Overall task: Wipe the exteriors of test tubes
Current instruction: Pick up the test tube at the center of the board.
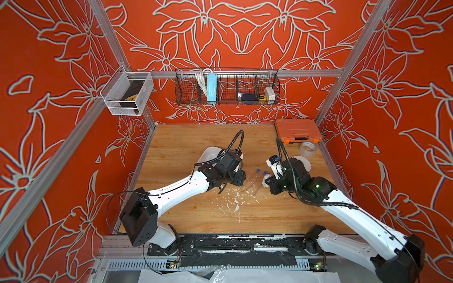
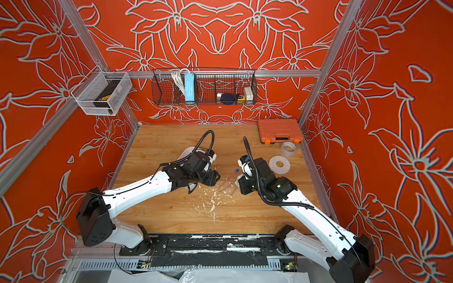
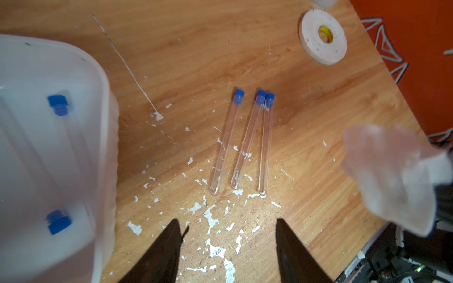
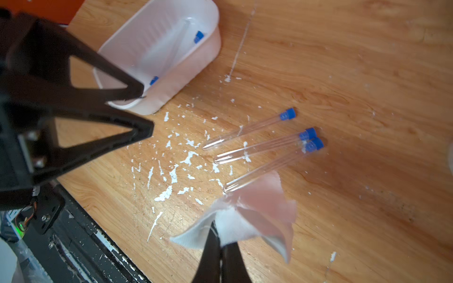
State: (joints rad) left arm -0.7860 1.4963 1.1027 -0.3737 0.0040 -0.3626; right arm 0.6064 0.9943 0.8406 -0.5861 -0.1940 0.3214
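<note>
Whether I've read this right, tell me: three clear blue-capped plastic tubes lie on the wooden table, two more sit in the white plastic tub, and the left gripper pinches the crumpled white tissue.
One thing is wrong: the right gripper, not the left, pinches the crumpled white tissue, as the right wrist view shows. The left gripper stands open and empty. The rest holds.

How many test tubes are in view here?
5. Three test tubes lie side by side on the table; two more lie in the white bin, marked by their blue caps. Others could be hidden there.
</note>
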